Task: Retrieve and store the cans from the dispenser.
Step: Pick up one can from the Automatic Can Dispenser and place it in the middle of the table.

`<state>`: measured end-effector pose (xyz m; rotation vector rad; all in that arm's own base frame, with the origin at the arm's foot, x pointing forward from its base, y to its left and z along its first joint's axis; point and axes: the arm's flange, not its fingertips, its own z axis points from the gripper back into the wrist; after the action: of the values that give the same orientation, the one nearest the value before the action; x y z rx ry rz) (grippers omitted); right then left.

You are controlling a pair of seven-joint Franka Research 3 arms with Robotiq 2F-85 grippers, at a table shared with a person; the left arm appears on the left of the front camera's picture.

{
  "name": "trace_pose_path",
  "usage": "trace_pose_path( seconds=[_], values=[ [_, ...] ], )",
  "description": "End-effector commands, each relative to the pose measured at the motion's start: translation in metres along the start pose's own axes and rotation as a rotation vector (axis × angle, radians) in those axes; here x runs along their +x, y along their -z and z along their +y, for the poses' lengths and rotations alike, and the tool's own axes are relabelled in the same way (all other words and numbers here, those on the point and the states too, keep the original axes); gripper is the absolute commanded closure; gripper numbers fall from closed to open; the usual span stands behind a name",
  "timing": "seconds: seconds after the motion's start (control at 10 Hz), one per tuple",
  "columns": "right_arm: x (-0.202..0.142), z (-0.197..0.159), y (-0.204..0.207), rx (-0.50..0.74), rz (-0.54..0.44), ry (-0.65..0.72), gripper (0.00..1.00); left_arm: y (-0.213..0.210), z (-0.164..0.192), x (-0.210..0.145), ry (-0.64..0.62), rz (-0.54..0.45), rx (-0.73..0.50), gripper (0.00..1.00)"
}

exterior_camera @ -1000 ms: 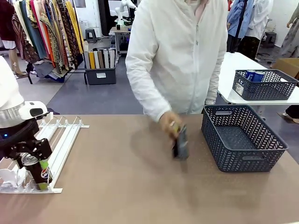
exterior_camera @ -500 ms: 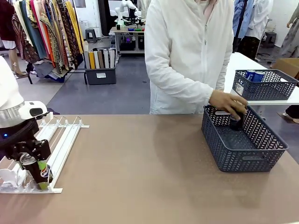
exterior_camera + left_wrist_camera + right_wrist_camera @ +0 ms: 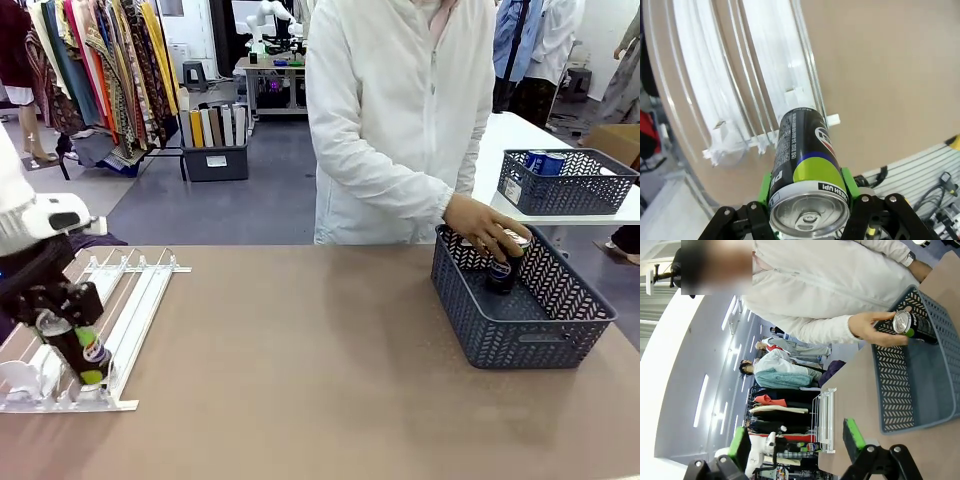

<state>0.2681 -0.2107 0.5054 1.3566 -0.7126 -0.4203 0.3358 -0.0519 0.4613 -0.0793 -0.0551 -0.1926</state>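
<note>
Left claw (image 3: 72, 340) has a can (image 3: 90, 358) pinched tight! Front view: down at eight o'clock of the table (image 3: 300, 380), that black-and-green can leans in the grip over the low end of the dispenser (image 3: 140, 290). It is right by the curved white stops, where the slope lets cans gather, so that's the natural picking spot. Whether its base has cleared the rails, I can't tell. Over at three o'clock, the person's hand (image 3: 482, 222) holds a second can (image 3: 501, 274) inside the grey mesh basket (image 3: 510, 335), which I'd judge is the storage place.

Left wrist view: silver top at six o'clock, green pads (image 3: 850, 184) clamped on the can's upper body, which leaves the base free to lift out of the lane. Rails run away toward eleven o'clock.

Right wrist view: right claw (image 3: 795, 439) spread wide, nothing between its fingers. It is well apart from the basket at three o'clock, probably keeping out of the hand's way.
</note>
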Motion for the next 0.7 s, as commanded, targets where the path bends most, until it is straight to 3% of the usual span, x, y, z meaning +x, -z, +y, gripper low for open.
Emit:
trace_pose_path(
  seconds=[0.0,0.2,0.4,0.6],
  values=[
    [0.002,0.003,0.003,0.027,-0.014,-0.014,0.00,-0.063,-0.017,-0.036,0.133,-0.184,-0.043,1.00],
    [0.002,0.003,0.003,0.027,-0.014,-0.014,0.00,-0.110,-0.021,-0.053,0.185,-0.307,-0.039,1.00],
    [0.002,0.003,0.003,0.027,-0.014,-0.014,0.00,-0.120,-0.010,-0.058,0.151,-0.337,-0.046,1.00],
    [0.002,0.003,0.003,0.027,-0.014,-0.014,0.00,-0.119,0.008,-0.058,0.096,-0.369,-0.181,1.00]
  ],
)
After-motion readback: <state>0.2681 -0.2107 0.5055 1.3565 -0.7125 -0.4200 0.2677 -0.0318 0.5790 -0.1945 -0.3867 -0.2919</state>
